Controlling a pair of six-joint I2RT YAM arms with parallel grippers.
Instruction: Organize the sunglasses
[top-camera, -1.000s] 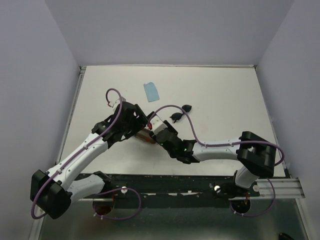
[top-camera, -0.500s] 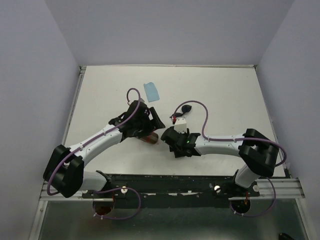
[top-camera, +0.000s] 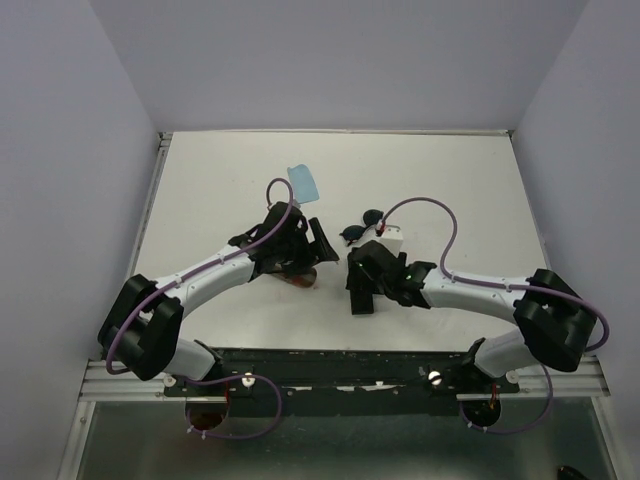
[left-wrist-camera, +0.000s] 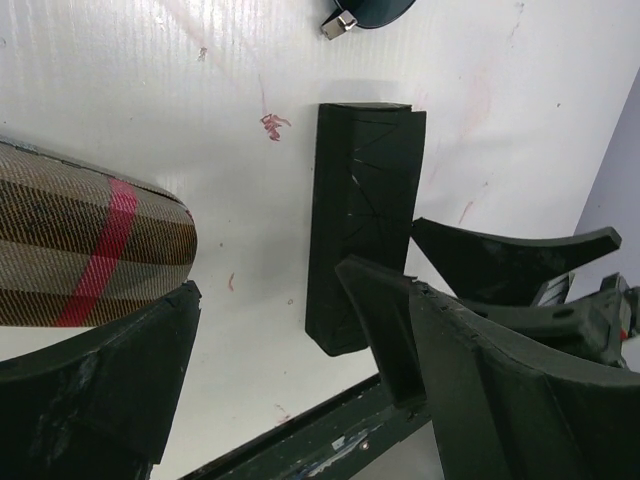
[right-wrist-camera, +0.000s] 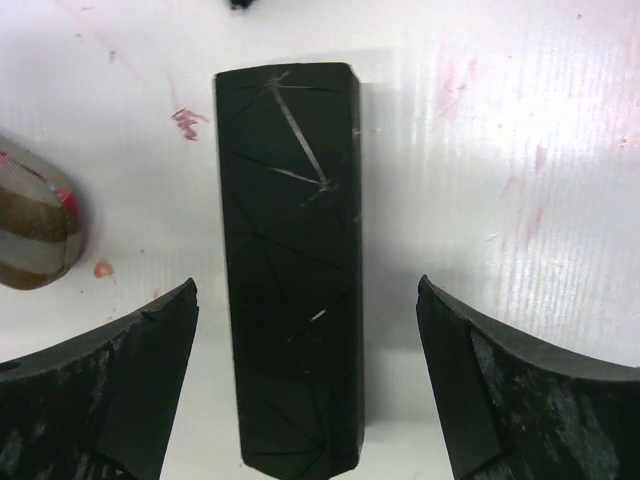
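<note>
Straddling black case (right-wrist-camera: 290, 180) with right gripper (right-wrist-camera: 305, 300), jaws wide, probably pre-grasp; left gripper (left-wrist-camera: 265, 290) likewise open by plaid case (left-wrist-camera: 80, 250).

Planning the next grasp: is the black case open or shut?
Shut. The black case lies flat on the table, its faceted top unbroken, no interior showing.

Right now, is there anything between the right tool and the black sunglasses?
Yes: the black case lies flat between the fingers of the open right tool. The black sunglasses lie past the case's far end, apart from it, so the tool would probably have to pass over the case.
</note>
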